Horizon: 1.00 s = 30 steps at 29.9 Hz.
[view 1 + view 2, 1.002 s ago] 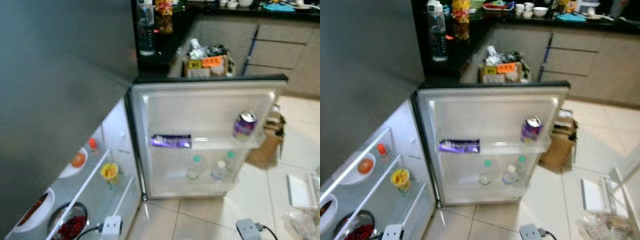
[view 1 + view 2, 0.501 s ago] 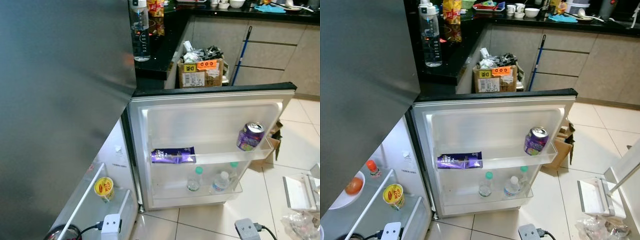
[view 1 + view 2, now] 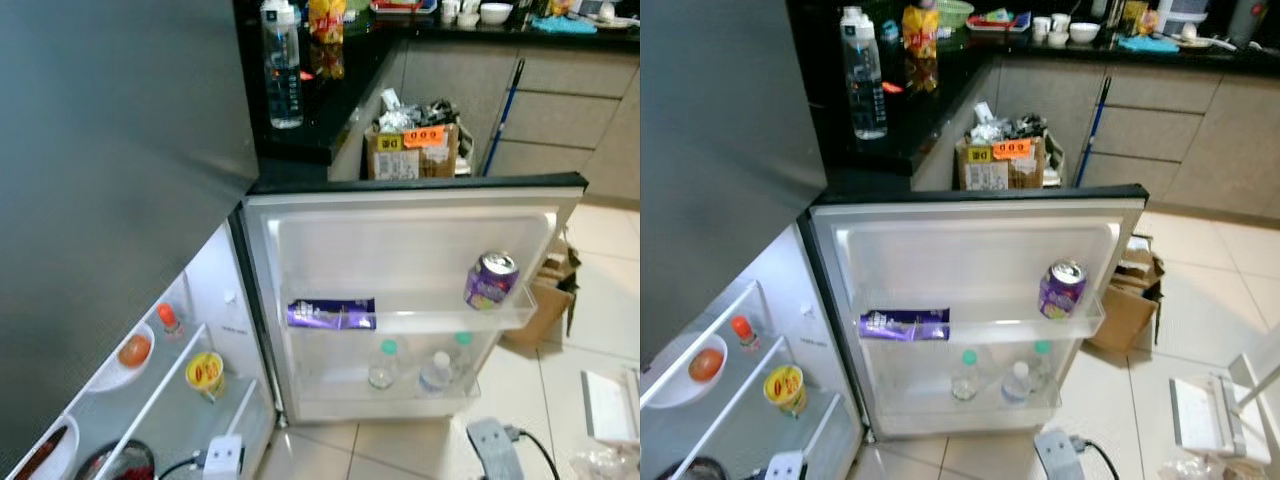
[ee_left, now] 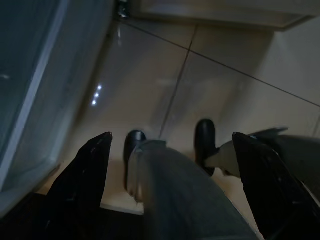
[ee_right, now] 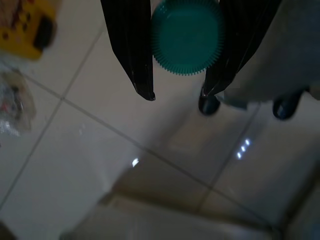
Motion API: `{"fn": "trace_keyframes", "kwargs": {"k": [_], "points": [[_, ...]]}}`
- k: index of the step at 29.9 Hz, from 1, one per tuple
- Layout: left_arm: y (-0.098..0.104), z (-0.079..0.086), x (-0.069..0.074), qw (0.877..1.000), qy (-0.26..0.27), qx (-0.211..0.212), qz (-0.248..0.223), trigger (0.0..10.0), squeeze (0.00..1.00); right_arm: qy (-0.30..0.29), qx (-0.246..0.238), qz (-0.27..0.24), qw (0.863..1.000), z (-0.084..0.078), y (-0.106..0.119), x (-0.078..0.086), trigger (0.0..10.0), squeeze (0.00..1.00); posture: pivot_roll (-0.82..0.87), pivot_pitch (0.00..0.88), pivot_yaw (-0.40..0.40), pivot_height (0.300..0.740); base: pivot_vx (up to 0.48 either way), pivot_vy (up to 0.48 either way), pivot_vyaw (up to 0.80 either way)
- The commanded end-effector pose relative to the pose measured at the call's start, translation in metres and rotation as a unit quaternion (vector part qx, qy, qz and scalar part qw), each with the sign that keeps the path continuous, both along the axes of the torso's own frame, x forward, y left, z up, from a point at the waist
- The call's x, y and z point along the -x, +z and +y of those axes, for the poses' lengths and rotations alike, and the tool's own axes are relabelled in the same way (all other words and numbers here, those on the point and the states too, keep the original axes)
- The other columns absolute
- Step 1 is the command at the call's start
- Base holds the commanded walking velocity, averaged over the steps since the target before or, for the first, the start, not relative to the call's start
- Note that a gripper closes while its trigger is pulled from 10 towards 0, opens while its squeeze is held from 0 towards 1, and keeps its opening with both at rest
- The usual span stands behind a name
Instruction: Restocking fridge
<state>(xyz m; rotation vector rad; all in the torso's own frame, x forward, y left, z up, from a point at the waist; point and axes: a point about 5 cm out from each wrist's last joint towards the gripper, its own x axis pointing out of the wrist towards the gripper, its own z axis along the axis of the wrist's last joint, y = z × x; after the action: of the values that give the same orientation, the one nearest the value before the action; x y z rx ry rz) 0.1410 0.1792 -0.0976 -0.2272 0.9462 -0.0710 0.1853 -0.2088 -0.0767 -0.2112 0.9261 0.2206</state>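
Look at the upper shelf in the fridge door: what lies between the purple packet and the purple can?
Nothing: in the left eye view, the door shelf is bare between the purple packet and the purple can.

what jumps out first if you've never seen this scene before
The open fridge door faces the camera, with a purple can at the right end of its upper shelf and a purple packet at the left end. Small bottles stand on the door shelf below. In the right wrist view, the right tool holds a green-capped bottle between its fingers, above the tiled floor.
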Motion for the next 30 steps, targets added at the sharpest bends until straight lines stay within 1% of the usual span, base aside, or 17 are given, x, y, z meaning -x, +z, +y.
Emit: {"fn": "trace_keyframes", "kwargs": {"k": [1, 2, 4, 5, 8, 9, 12, 13, 15, 16, 18, 19, 20, 21, 23, 25, 30], "points": [[0.000, 0.001, 0.000, 1.000, 0.001, -0.007, -0.002, 10.0, 0.00, 0.031, -0.026, -0.028, 0.999, 0.012, 0.008, -0.016, 10.0, 0.00, -0.07, 0.000, -0.027, 0.740, 0.000, 0.000, 0.00], [0.000, 0.001, 0.000, 1.000, 0.001, -0.007, -0.002, 10.0, 0.00, 0.031, -0.026, -0.028, 0.999, 0.012, 0.008, -0.016, 10.0, 0.00, -0.07, 0.000, -0.027, 0.740, 0.000, 0.000, 0.00], [0.003, 0.005, -0.005, 1.000, 0.003, -0.018, -0.013, 10.0, 0.00, 0.078, -0.059, -0.057, 0.994, 0.028, 0.018, -0.033, 10.0, 0.00, -0.07, 0.000, -0.023, 0.740, 0.000, 0.000, 0.00], [0.003, 0.005, -0.005, 1.000, 0.003, -0.018, -0.013, 10.0, 0.00, 0.078, -0.059, -0.057, 0.994, 0.028, 0.018, -0.033, 10.0, 0.00, -0.07, 0.000, -0.023, 0.740, 0.000, 0.000, 0.00], [0.009, 0.013, -0.018, 0.999, 0.017, -0.031, -0.041, 10.0, 0.00, 0.152, -0.102, -0.097, 0.978, 0.052, 0.035, -0.055, 10.0, 0.00, -0.07, 0.000, -0.019, 0.740, 0.000, 0.000, 0.00], [0.009, 0.013, -0.018, 0.999, 0.017, -0.031, -0.041, 10.0, 0.00, 0.152, -0.102, -0.097, 0.978, 0.052, 0.035, -0.055, 10.0, 0.00, -0.07, 0.000, -0.019, 0.740, 0.000, 0.000, 0.00], [0.017, 0.019, -0.031, 0.996, 0.025, -0.034, -0.073, 10.0, 0.00, 0.234, -0.103, -0.121, 0.959, 0.073, 0.046, -0.067, 10.0, 0.00, -0.06, 0.000, -0.017, 0.740, 0.000, 0.000, 0.00], [0.017, 0.019, -0.031, 0.996, 0.025, -0.034, -0.073, 10.0, 0.00, 0.234, -0.103, -0.121, 0.959, 0.073, 0.046, -0.067, 10.0, 0.00, -0.06, 0.000, -0.017, 0.740, 0.000, 0.000, 0.00], [0.022, 0.021, -0.040, 0.995, 0.027, -0.028, -0.092, 10.0, 0.00, 0.266, -0.112, -0.134, 0.948, 0.084, 0.052, -0.072, 10.0, 0.00, -0.06, 0.000, -0.016, 0.740, 0.000, 0.000, 0.00], [0.022, 0.021, -0.040, 0.995, 0.027, -0.028, -0.092, 10.0, 0.00, 0.266, -0.112, -0.134, 0.948, 0.084, 0.052, -0.072, 10.0, 0.00, -0.06, 0.000, -0.016, 0.740, 0.000, 0.000, 0.00], [0.031, 0.021, -0.054, 0.991, 0.012, -0.037, -0.127, 10.0, 0.00, 0.297, -0.130, -0.152, 0.934, 0.099, 0.061, -0.079, 10.0, 0.00, -0.06, 0.000, -0.016, 0.740, 0.000, 0.000, 0.00], [0.031, 0.021, -0.054, 0.991, 0.012, -0.037, -0.127, 10.0, 0.00, 0.297, -0.130, -0.152, 0.934, 0.099, 0.061, -0.079, 10.0, 0.00, -0.06, 0.000, -0.016, 0.740, 0.000, 0.000, 0.00], [0.035, 0.021, -0.061, 0.989, 0.006, -0.042, -0.141, 10.0, 0.00, 0.307, -0.137, -0.159, 0.928, 0.105, 0.065, -0.081, 10.0, 0.00, -0.06, 0.000, -0.016, 0.740, 0.000, 0.000, 0.00], [0.040, 0.021, -0.067, 0.986, -0.001, -0.045, -0.158, 10.0, 0.00, 0.320, -0.128, -0.163, 0.925, 0.110, 0.068, -0.084, 10.0, 0.00, -0.05, 0.000, -0.015, 0.740, 0.000, 0.000, 0.00], [0.044, 0.021, -0.074, 0.984, -0.010, -0.049, -0.174, 10.0, 0.00, 0.312, -0.132, -0.167, 0.926, 0.118, 0.072, -0.090, 10.0, 0.00, -0.05, 0.000, -0.015, 0.735, 0.000, 0.000, 0.00], [0.045, 0.020, -0.075, 0.983, -0.014, -0.050, -0.177, 10.0, 0.00, 0.300, -0.144, -0.169, 0.928, 0.121, 0.074, -0.093, 10.0, 0.00, -0.05, 0.000, -0.015, 0.725, 0.000, 0.000, 0.00], [0.042, 0.019, -0.069, 0.984, -0.023, -0.050, -0.170, 10.0, 0.00, 0.303, -0.154, -0.175, 0.924, 0.124, 0.078, -0.094, 10.0, 0.00, -0.05, 0.000, -0.013, 0.705, 0.000, 0.000, 0.00]]}}
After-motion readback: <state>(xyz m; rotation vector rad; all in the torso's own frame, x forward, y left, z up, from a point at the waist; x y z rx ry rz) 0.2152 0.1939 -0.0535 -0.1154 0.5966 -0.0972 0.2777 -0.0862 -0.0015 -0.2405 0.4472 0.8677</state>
